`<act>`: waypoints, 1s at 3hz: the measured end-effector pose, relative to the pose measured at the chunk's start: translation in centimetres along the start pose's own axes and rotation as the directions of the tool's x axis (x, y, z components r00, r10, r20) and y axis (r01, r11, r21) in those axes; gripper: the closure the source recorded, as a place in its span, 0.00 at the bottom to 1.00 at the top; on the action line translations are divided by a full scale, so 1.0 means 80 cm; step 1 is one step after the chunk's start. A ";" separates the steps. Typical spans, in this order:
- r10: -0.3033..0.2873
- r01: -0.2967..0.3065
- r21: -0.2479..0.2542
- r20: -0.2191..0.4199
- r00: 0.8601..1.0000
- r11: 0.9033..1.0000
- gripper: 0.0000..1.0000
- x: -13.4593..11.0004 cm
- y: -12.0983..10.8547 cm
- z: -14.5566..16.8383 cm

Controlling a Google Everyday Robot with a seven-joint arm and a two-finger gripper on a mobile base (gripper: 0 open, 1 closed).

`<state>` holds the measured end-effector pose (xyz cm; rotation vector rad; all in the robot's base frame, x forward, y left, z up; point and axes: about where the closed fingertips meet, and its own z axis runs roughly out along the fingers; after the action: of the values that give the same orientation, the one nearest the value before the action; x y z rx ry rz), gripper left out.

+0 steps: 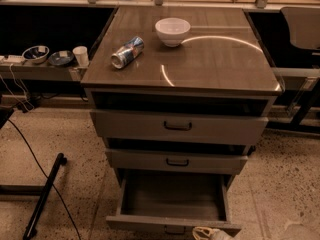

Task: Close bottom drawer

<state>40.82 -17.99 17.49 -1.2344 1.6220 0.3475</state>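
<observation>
The bottom drawer (pixel 172 199) of the grey-beige cabinet stands pulled far out toward me, and its inside is bare. Its low front panel (pixel 150 223) runs along the bottom edge of the camera view, and the small dark handle (pixel 175 230) is wholly in view there. My gripper (pixel 204 232) shows only as a pale tip at the bottom edge. It is just in front of the panel, right of the handle. The two wider drawers above, top (pixel 177 126) and middle (pixel 177 161), stick out only a little.
On the cabinet top (pixel 225 64) stand a white bowl (pixel 172 31) and a can (pixel 127 52) lying on its side. A shelf at the left holds bowls (pixel 36 54) and a cup (pixel 80 55). A black cable and a stand leg (pixel 42 196) cross the floor at the left. A chair (pixel 302 29) is at the right.
</observation>
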 end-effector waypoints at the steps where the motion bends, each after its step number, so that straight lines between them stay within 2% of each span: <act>1: 0.048 -0.047 0.013 -0.054 0.997 0.999 1.00 0.028 -0.021 0.033; 3: 0.077 -0.071 0.075 -0.088 0.993 0.995 1.00 0.036 -0.105 0.073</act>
<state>51.15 -18.98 15.28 -1.1522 1.7464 0.2807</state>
